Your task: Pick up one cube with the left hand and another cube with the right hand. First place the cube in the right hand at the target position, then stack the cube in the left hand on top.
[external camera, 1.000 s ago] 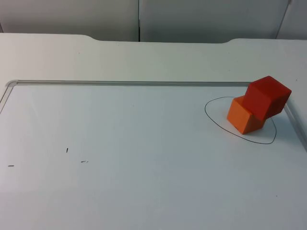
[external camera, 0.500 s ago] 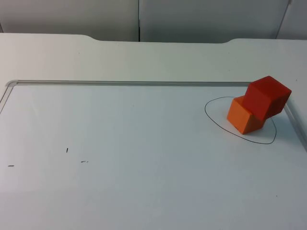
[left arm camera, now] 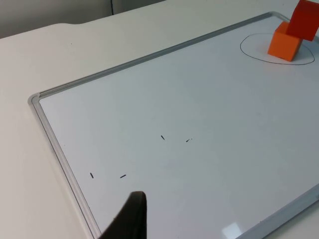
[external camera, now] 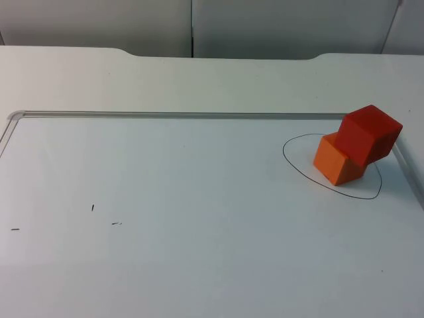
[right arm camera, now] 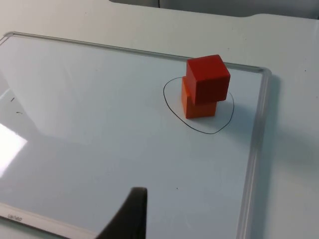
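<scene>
Broad white tabletop (external camera: pixel 199 76), matte and smooth, ending at a grey partition wall (external camera: pixel 99 26). Flat on it, a glossy whiteboard (external camera: pixel 199 199) with a thin rounded metal frame, a few small dark pen marks near one end, likely there as a wipeable surface to carry the drawn target. Near the board's right end, a hand-drawn oval outline (external camera: pixel 291 162) serving as the target position. Inside that outline, resting on the board, an orange cube (external camera: pixel 334 165), sharp-edged, matte, apparently foam or painted wood. On top of it, a red cube (external camera: pixel 368 134) of like size and finish, twisted and offset toward the board's frame, overhanging the lower one yet seated flat as seen from the right wrist (right arm camera: pixel 208 77). Stack looking complete, both placements judged done; overhang a mild tipping risk. Both arms waiting, pulled back from the stack: left tool (left arm camera: pixel 127 221) above the board's near-left edge, well apart from the cubes; right tool (right arm camera: pixel 129 216) above the board's near edge, facing the stack. Only one dark fingertip of each visible, so cannot tell whether either is spread or pressed together; nothing seen held
</scene>
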